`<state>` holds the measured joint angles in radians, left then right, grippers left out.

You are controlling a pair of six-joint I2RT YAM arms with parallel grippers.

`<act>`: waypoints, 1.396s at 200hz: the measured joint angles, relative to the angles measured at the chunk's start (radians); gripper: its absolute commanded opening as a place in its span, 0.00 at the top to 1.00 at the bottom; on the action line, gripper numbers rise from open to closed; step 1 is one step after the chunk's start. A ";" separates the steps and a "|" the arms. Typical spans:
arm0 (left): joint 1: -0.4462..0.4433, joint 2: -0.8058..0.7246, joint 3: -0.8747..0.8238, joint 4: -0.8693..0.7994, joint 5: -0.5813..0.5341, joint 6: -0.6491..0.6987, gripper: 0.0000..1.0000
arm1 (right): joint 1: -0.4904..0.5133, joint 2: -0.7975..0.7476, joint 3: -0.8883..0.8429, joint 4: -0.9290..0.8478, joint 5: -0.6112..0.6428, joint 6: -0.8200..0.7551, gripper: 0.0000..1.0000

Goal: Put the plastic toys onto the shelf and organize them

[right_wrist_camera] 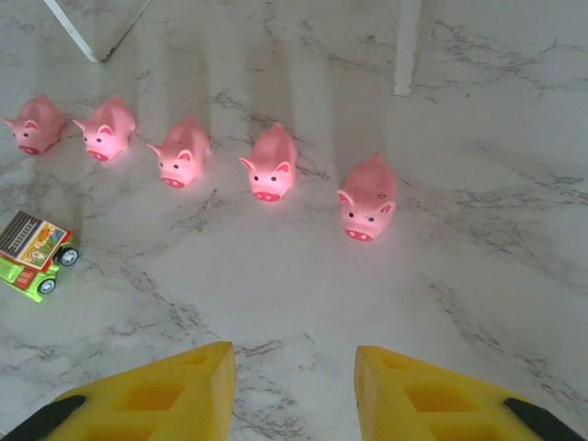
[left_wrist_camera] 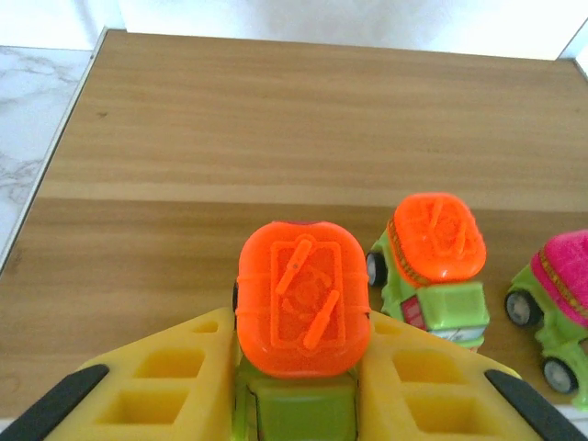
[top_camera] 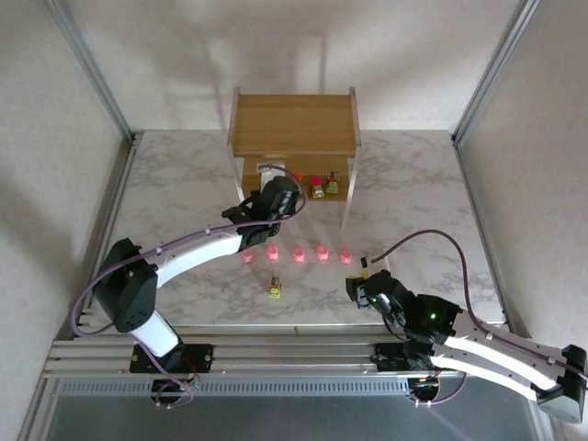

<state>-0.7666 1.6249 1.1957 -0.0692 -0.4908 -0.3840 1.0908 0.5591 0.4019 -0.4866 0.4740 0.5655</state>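
Marble table (right_wrist_camera: 478,276): right gripper (right_wrist_camera: 292,367) gapes empty, left gripper (left_wrist_camera: 296,367) clamps orange-topped truck (left_wrist_camera: 303,299); loose truck's sticker (right_wrist_camera: 32,237) unreadable.

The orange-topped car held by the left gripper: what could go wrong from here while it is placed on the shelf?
1. The held car sits close beside another orange-topped car. When the left gripper opens, a finger might nudge that neighbour out of line.
2. These cars have wheels, so on release the held car may roll along the shelf, perhaps towards its front edge.
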 measured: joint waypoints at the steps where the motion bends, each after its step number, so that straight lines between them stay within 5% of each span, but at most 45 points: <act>1: 0.001 0.002 0.002 0.000 0.001 0.000 0.78 | 0.000 0.000 0.000 0.000 0.000 0.000 0.61; 183: 0.062 0.119 0.049 0.056 0.025 -0.001 0.77 | 0.000 -0.002 0.000 0.000 0.000 0.000 0.61; 279: 0.062 0.125 0.053 0.060 0.025 -0.005 0.59 | 0.000 -0.003 0.000 0.000 -0.001 0.000 0.61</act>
<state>-0.7048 1.7496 1.2491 -0.0097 -0.4660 -0.3885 1.0908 0.5556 0.4019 -0.4866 0.4732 0.5652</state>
